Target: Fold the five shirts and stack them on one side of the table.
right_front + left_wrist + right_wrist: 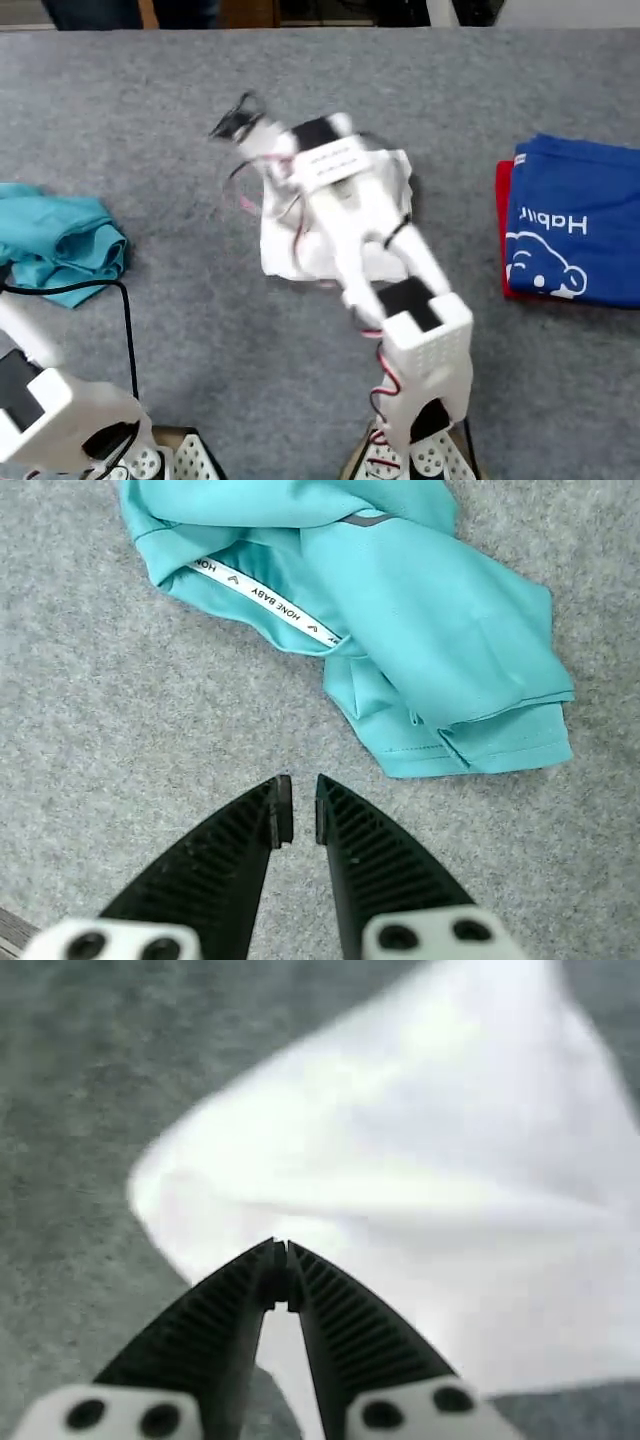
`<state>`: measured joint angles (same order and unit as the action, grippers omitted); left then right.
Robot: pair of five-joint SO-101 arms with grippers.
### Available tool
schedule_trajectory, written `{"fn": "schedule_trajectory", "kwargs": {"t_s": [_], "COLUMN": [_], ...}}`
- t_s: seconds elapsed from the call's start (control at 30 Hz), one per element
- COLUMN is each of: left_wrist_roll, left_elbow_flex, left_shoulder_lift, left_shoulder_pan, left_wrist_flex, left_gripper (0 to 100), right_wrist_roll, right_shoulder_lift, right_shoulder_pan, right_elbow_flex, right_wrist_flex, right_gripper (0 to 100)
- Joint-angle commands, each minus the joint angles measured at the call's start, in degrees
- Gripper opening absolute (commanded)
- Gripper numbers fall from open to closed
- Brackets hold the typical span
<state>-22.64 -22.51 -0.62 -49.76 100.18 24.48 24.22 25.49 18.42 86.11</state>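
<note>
Left of the white shirt (285, 245), bare table (190, 200) lies open up to the teal shirt (60, 240), crossed near the front by a black cable (128, 330). To its right, a narrower gap ends at the blue shirt (575, 235). The right arm (375, 240) stretches over it.

teal shirt (60, 245), white shirt (278, 255), blue shirt (575, 230)

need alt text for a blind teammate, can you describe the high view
The right arm stretches over a folded white shirt in the middle of a grey table, its gripper just past the shirt's far left corner. A bunched teal shirt lies at the left edge, and a folded blue shirt sits on a red one at the right.
</note>
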Motion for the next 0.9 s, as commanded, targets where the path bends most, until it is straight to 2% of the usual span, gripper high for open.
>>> {"fn": "schedule_trajectory", "kwargs": {"t_s": [0.0, 0.1, 0.2, 0.4, 0.63, 0.87], "left_wrist_roll": [-0.3, -0.3, -0.3, 0.0, -0.3, -0.3], "left_elbow_flex": [-0.6, -0.3, -0.3, -0.2, -0.2, -0.1], "left_shoulder_lift": [-2.8, -2.8, -2.3, -2.3, -2.2, -2.2], "left_shoulder_pan": [-0.4, 0.1, 1.8, 5.5, 6.1, 7.2], "left_wrist_flex": [0.6, 0.6, 0.6, 0.5, -0.5, -2.8], "left_gripper": [5, 5, 5, 5, 6, 6], "right_wrist_roll": [-0.2, -1.7, -10.5, -21.4, -29.3, -31.6], "right_shoulder_lift": [-1.8, 0.4, 2.9, 9.5, 12.0, 11.7], "right_shoulder_pan": [-7.9, -11.1, -12.3, -12.0, -12.9, -13.7], "right_elbow_flex": [7.2, 11.7, 16.5, 24.0, 25.6, 28.2], "right_wrist_flex": [0.9, 1.1, 0.9, 1.4, 2.4, 8.7], "right_gripper": [1.2, 10.1, 16.2, 16.3, 16.3, 15.7]}}
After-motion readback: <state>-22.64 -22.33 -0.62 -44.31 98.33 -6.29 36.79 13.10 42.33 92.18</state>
